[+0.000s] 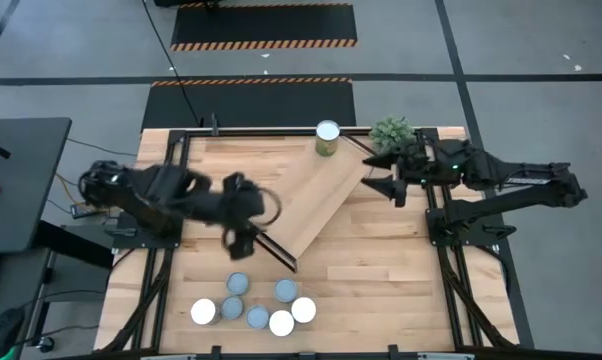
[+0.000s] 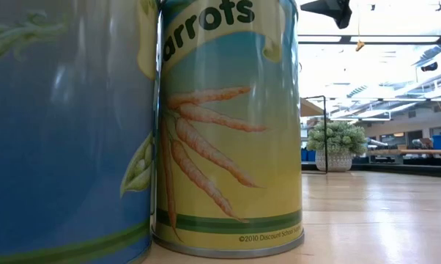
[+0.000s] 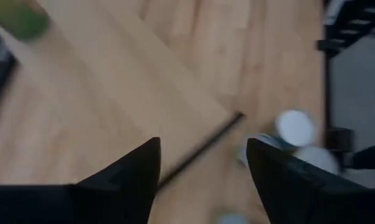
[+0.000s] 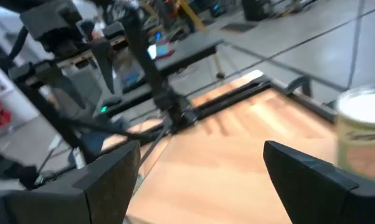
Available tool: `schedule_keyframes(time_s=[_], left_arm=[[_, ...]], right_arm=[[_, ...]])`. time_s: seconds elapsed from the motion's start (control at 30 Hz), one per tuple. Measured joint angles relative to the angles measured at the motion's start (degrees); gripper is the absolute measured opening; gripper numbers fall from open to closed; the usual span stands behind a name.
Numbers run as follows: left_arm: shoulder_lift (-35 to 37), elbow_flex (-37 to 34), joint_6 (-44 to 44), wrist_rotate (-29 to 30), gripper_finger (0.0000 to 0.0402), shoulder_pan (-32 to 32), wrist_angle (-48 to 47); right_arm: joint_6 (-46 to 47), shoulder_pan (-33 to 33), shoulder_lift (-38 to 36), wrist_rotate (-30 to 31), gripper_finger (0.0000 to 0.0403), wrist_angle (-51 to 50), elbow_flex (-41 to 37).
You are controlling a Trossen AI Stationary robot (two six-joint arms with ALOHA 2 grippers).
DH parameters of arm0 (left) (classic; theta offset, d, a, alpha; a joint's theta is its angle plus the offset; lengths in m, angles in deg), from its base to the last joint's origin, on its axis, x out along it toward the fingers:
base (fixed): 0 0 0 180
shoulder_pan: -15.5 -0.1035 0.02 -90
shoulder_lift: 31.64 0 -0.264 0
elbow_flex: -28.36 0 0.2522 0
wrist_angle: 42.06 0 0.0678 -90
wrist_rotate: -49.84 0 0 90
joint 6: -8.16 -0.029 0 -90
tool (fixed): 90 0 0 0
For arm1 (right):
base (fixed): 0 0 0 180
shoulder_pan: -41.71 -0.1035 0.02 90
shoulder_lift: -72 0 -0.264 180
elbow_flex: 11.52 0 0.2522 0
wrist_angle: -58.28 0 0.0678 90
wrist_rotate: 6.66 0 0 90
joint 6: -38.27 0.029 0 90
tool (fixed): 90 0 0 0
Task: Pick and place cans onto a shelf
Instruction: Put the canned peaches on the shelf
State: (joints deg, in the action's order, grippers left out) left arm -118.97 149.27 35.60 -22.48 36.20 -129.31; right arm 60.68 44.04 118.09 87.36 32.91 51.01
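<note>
The shelf [image 1: 306,200], a long light-wood plank with dark end frames, lies slantwise across the table. One can [image 1: 327,137] stands upright on its far end and also shows in the right wrist view [image 4: 362,134]. Several cans [image 1: 253,305] stand grouped near the table's front edge. Two of them fill the low view, one with a carrot label [image 2: 228,125]. My left gripper [image 1: 247,236] hovers open over the shelf's near end [image 3: 203,146], nothing between its fingers. My right gripper [image 1: 379,174] stands open beside the shelf's far end [image 4: 200,146], holding nothing.
A small green potted plant [image 1: 391,131] stands at the far right of the table, close to my right gripper, and shows in the low view [image 2: 336,145]. Black frame rails [image 1: 451,250] run along both sides of the table. Bare wood [image 1: 381,270] lies right of the can group.
</note>
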Motion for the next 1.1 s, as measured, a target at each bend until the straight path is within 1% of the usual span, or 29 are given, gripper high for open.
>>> schedule_keyframes(time_s=[0.17, 0.33, 0.43, 0.57, 0.7, 0.8, 0.87, 1.0, 1.1], left_arm=[[4.5, -8.7, 10.5, 1.8, 0.0215, 8.6, 3.7], [7.2, -16.0, 19.3, 1.8, 0.0197, 16.1, 3.9], [8.7, -19.7, 25.1, 1.8, 0.0196, 20.3, 3.8], [9.9, -24.5, 31.2, 1.6, 0.0211, 26.1, 3.8], [11.5, -28.6, 35.3, 1.9, 0.0225, 30.8, 3.9], [13.1, -31.9, 37.0, 3.0, 0.0224, 33.7, 5.0], [15.0, -34.7, 38.2, 3.5, 0.0219, 35.4, 7.4], [18.9, -41.4, 41.0, 3.7, 0.0203, 37.7, 12.0], [21.9, -46.4, 44.8, 2.2, 0.0196, 39.0, 14.1]], right_arm=[[0.8, -2.4, 4.1, -0.1, 0.0348, 1.8, 0.0], [3.0, -4.4, 6.6, 3.8, 0.0348, 5.0, 0.0], [4.4, -5.8, 7.6, 6.6, 0.0348, 6.7, 0.0], [5.7, -7.8, 8.6, 10.5, 0.0348, 7.1, 0.0], [7.8, -9.5, 9.6, 14.1, 0.0348, 7.7, 0.0], [8.7, -10.5, 10.9, 15.7, 0.0348, 9.5, 0.0], [9.1, -11.0, 12.0, 16.3, 0.0348, 10.6, 0.5], [8.8, -11.9, 15.5, 17.8, 0.0348, 10.6, 4.4], [7.5, -12.4, 18.5, 18.0, 0.0348, 8.9, 8.6]])
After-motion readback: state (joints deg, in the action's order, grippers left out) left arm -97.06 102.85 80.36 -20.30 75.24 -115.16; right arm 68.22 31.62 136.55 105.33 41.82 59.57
